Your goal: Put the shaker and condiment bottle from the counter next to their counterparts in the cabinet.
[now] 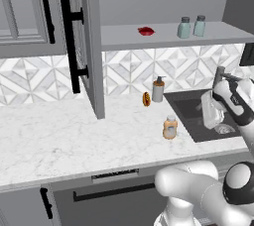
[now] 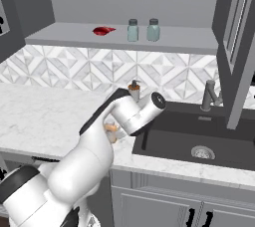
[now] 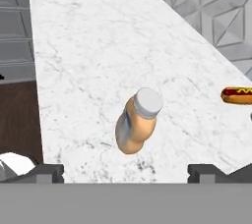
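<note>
The amber-orange condiment bottle [image 1: 170, 127] [image 3: 138, 126] stands upright on the white marble counter [image 1: 74, 136] near the sink's left edge; in the right base view only a sliver of the bottle [image 2: 110, 132] shows behind my arm. My gripper [image 1: 208, 116] [image 3: 126, 173] hangs open to the bottle's right, over the sink, apart from it and holding nothing. On the cabinet shelf [image 1: 124, 39], two pale teal shakers [image 1: 184, 28] [image 1: 200, 26] stand side by side, with a red squat item [image 1: 146, 31] to their left.
A grey pump dispenser [image 1: 158, 89] and a small hot dog [image 1: 146, 99] [image 3: 237, 95] sit behind the bottle by the backsplash. The dark sink [image 2: 199, 136] and faucet [image 2: 209, 95] lie to the right. The open cabinet door [image 1: 92, 46] juts out over the counter.
</note>
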